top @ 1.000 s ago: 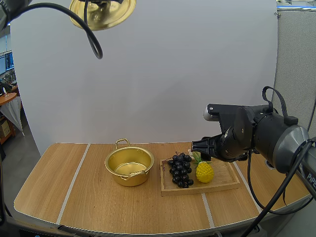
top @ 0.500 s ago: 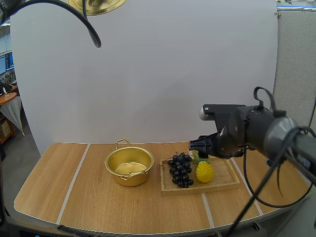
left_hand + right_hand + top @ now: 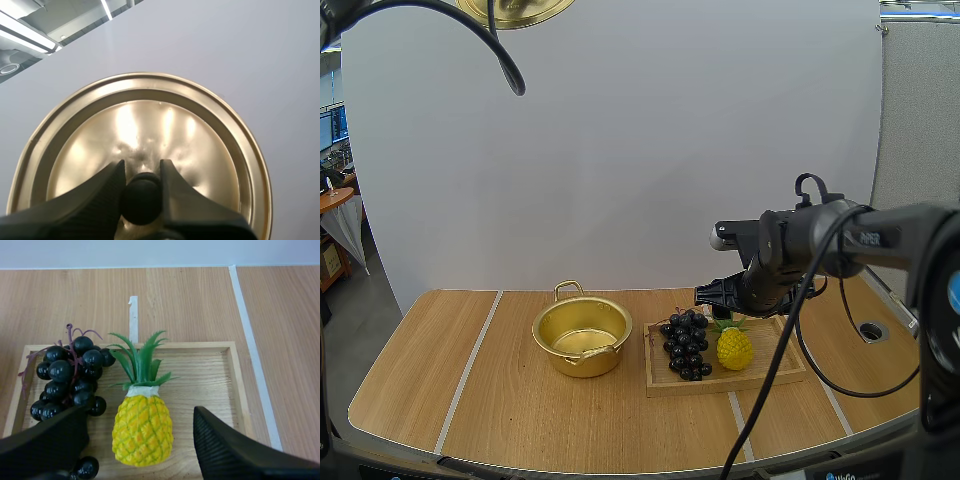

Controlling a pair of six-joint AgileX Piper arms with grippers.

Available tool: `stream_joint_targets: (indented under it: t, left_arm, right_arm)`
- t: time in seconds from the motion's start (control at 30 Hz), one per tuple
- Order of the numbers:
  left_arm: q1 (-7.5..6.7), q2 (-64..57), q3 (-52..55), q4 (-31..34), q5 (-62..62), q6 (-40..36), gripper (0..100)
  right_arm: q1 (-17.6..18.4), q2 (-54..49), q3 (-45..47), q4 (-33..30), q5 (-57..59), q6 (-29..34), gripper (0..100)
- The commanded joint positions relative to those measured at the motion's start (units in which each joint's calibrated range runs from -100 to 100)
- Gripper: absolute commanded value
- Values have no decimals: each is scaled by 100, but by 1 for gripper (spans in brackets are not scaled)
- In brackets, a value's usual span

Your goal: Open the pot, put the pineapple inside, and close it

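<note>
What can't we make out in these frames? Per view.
High view: the gold metal lid is cut off by the top edge.
Left wrist view: the left gripper covers the lid's near rim and part of its black knob.
Right wrist view: the right gripper hides part of the dark grape bunch and the wooden tray's near edge.

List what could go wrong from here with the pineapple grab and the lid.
1. The right gripper hangs open over the pineapple, one finger close to the grapes beside it on the tray; descending, it may snag the bunch.
2. The left gripper pinches the lid only by its small knob, high above the table; a slip would drop it.
</note>
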State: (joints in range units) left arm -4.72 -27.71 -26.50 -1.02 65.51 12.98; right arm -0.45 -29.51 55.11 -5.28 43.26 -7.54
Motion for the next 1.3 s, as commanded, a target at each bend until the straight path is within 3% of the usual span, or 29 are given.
stream_joint_targets:
  t: [0.0, 1.27]
  left_arm:
    - [-14, -34, -48, -10, -187, -22, 0]
    - [-14, -34, -48, -10, -187, -22, 0]
  right_arm:
    - [-27, 159, -58, 39, -54, -31, 100]
    - [-43, 2006, -58, 31, -932, -31, 100]
